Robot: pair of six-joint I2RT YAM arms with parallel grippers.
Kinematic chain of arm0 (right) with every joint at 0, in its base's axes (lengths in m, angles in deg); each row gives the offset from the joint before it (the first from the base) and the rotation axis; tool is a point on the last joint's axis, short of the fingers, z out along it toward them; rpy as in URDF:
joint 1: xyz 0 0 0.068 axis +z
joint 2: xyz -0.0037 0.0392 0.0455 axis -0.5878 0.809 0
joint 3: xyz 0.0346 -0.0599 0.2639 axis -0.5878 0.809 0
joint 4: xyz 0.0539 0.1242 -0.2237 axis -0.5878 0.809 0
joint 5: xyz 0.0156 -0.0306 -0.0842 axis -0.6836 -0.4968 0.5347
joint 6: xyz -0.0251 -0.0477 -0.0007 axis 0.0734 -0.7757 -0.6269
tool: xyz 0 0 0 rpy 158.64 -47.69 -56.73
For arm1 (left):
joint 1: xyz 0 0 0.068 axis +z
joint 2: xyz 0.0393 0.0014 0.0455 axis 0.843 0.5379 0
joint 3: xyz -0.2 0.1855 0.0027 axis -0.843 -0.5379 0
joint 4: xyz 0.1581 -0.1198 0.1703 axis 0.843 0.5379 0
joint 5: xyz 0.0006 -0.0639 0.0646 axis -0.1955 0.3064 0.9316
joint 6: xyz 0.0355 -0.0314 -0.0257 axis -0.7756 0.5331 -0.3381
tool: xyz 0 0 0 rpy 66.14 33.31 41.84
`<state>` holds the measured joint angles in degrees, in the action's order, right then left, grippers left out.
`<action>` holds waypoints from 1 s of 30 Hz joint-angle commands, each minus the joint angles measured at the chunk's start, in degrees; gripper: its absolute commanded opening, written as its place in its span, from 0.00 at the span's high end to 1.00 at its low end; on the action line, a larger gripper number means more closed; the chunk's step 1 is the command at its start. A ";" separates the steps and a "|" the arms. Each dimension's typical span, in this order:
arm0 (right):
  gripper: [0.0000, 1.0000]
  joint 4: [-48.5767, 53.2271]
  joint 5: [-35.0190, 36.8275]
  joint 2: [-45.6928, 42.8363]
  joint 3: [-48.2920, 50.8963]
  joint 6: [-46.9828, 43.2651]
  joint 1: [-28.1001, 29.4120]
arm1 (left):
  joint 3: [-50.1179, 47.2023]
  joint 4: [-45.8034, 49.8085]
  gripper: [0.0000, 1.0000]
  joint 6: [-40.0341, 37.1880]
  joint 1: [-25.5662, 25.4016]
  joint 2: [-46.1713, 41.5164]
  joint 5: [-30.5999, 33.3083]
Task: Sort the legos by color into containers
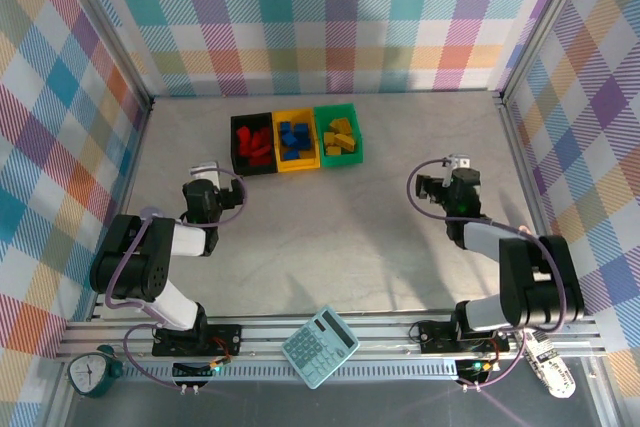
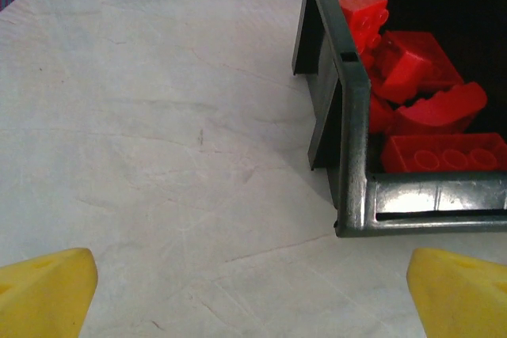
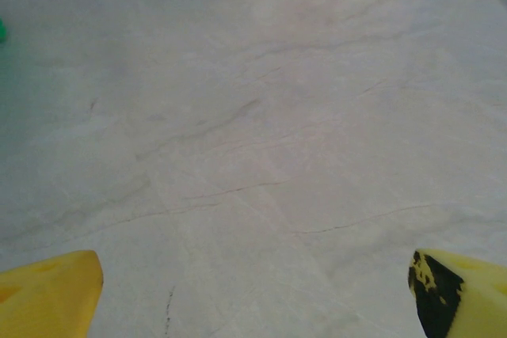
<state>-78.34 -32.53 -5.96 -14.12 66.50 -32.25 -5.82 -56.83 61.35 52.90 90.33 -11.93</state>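
Since every brick in sight lies binned, sorting looks done. On the tabletop (image 1: 350, 237) the black bin (image 1: 234, 144) has the yellow bin (image 1: 298, 166) touching its right side, the green bin (image 1: 358, 139) beyond. The left gripper (image 1: 205, 168) near its front left corner and the right gripper (image 1: 457, 163) well to its right gape wide, empty. Red bricks (image 1: 256, 144), blue bricks (image 1: 295, 137) and yellow bricks (image 1: 339, 137) fill them in that order; next, merely check for strays.

Three bins (image 1: 233, 144), perhaps twenty legos (image 1: 293, 137), one calculator (image 1: 320, 346).

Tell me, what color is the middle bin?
The middle bin is yellow, clearest in the top external view.
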 commanded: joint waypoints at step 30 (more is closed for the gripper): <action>0.01 -13.72 -15.91 5.40 2.16 -1.15 -4.97 | 0.02 0.12 0.00 -0.04 0.34 -0.56 -1.24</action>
<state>-90.21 -47.18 -0.71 -11.67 65.76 -37.43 -5.82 -56.81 61.35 52.90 90.33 -12.10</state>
